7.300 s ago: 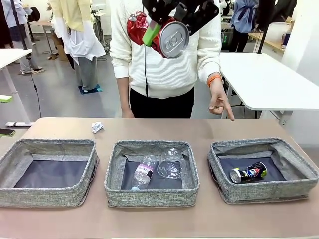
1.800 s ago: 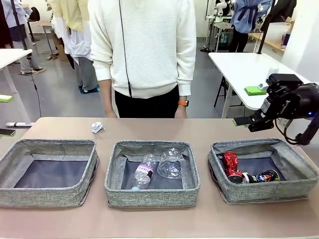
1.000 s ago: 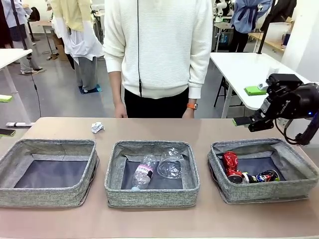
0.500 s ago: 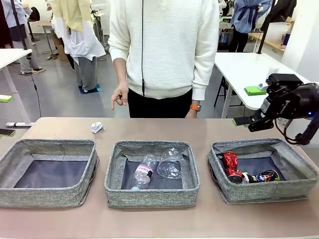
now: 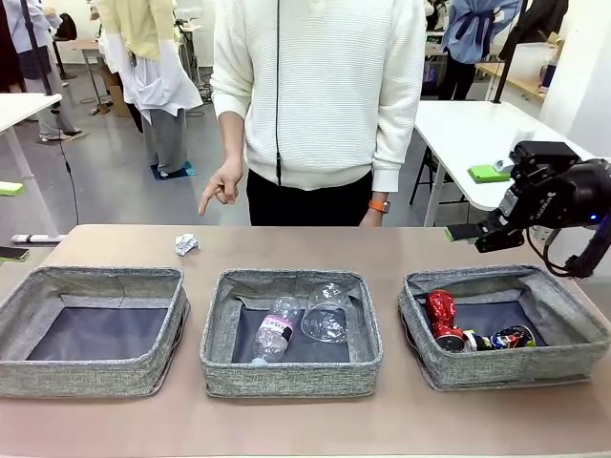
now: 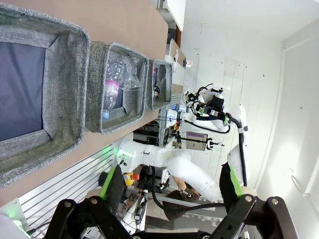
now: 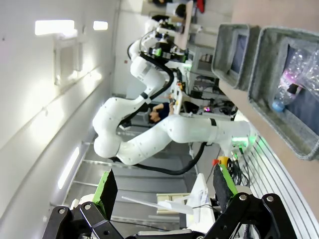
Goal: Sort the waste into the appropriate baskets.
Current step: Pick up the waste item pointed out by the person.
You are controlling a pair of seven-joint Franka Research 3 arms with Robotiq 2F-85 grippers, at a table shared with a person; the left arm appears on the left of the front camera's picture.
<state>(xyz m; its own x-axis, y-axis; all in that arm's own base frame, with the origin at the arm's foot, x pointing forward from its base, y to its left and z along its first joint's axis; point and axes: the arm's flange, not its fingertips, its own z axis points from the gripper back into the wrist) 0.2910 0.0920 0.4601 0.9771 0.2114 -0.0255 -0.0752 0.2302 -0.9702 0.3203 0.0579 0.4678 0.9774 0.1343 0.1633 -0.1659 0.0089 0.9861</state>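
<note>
Brown tabletop (image 5: 401,250) with a white paper ball near its far edge. White table (image 5: 496,153) behind the right end effector with green finger pads.

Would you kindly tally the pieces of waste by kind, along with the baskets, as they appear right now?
Crushed cans: 2 (red can, dark blue-silver can, both in the right basket)
Plastic bottles: 1 (clear bottle, in the middle basket)
Plastic cups: 1 (clear cup, same basket)
Paper balls: 1 (white paper ball, on the table)
Baskets: 3 (left basket holds nothing)
Total: 8
</note>
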